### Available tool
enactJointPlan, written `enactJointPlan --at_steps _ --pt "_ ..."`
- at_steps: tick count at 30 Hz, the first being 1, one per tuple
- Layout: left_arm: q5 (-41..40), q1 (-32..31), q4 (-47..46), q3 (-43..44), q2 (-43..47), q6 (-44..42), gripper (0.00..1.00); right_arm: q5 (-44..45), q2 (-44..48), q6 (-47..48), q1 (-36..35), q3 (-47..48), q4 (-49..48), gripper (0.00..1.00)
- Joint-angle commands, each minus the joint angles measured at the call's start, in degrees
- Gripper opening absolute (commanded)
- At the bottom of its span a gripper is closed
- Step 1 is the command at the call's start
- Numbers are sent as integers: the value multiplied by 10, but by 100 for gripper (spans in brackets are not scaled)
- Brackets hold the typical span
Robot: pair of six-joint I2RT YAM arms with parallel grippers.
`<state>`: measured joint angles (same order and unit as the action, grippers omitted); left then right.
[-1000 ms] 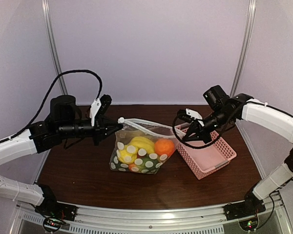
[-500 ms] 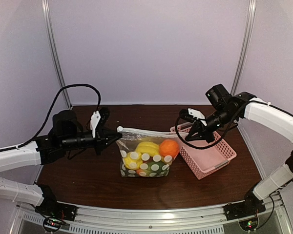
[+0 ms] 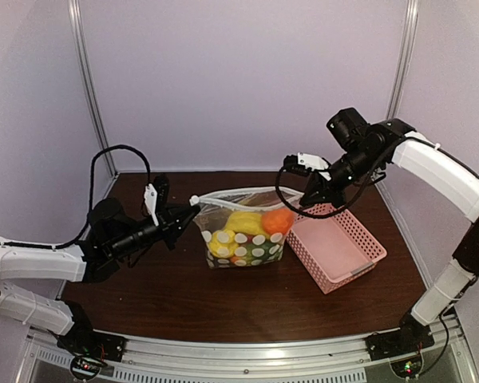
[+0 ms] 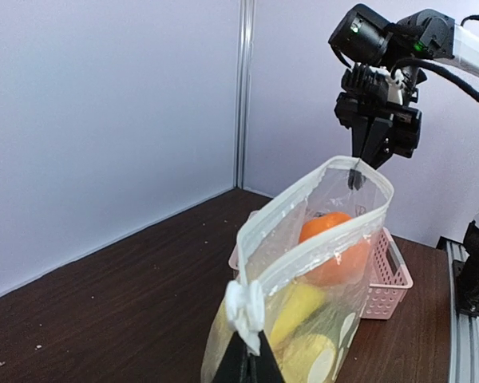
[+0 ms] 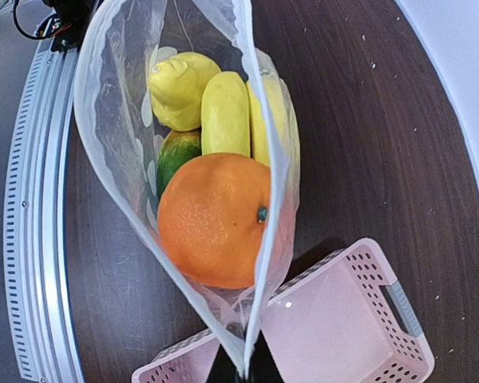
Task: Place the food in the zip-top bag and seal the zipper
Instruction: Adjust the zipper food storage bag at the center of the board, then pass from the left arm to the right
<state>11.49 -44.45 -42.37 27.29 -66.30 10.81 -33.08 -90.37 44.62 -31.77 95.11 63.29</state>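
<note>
The zip-top bag (image 3: 243, 239), clear with white dots, hangs stretched between both grippers over the table's middle. Its mouth is open in both wrist views. Inside lie an orange ball (image 5: 214, 219), a yellow lemon (image 5: 180, 88), yellow bananas (image 5: 225, 112) and a green piece (image 5: 176, 152). My left gripper (image 3: 191, 211) is shut on the zipper's white slider tab (image 4: 247, 307) at the bag's left end. My right gripper (image 3: 304, 203) is shut on the bag's right corner (image 5: 247, 351). The zipper strip (image 3: 239, 194) runs between them.
An empty pink lattice basket (image 3: 335, 251) stands just right of the bag, under the right gripper; it also shows in the right wrist view (image 5: 343, 319). Dark wooden table (image 3: 144, 287), purple walls behind, metal rail at the near edge.
The bag has shifted right and stands more upright. The right gripper has risen with its corner. The left arm has dropped lower, still holding the slider end.
</note>
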Motion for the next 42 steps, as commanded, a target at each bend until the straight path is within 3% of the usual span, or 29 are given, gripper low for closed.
enactJointPlan --at_steps 1,12,15,19,22,32,42 --pt "-10 4 -141 -32 -30 37 0 33 -5 -10 -2 -28 40 0" --pt "-6 4 -120 -33 -9 34 0 41 5 -21 -2 -65 -6 1" --pt "2 4 -117 -39 -8 35 0 24 -8 -18 -2 -42 12 14" --pt "13 4 -117 -49 -9 44 0 -27 -17 -25 -9 16 29 45" --pt "15 5 -119 -55 -7 50 0 -31 -23 -45 -38 48 6 53" --pt "14 4 -86 -63 25 36 0 -41 -127 -77 -157 205 -57 57" --pt "19 3 -67 -71 46 -18 0 -94 -205 -113 -196 286 -126 50"
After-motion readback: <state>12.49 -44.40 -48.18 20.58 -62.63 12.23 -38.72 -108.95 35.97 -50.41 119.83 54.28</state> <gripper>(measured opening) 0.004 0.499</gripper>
